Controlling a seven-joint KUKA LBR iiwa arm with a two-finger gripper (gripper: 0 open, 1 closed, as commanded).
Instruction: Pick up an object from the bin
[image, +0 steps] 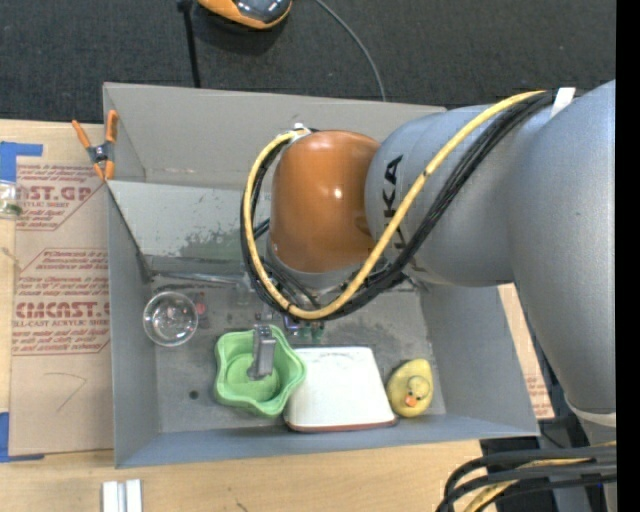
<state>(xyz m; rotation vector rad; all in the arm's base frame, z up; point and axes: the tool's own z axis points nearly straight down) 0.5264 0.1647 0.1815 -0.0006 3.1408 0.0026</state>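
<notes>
The gripper (263, 362) is seen down inside the green wavy-rimmed plastic cup (232, 374) by the grey metal bin's (128, 380) near edge, its open-or-closed state cannot be told, and a squeeze on one wall, kept clear of the white flat slab (340, 395) alongside, is called for.

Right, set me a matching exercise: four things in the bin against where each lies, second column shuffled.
1 green wavy bowl
2 clear glass cup
3 yellow rubber duck
4 white flat pad

A at the view's left end
B at the view's right end
C below the gripper
D between bowl and duck

Pairs: 1-C, 2-A, 3-B, 4-D
</notes>
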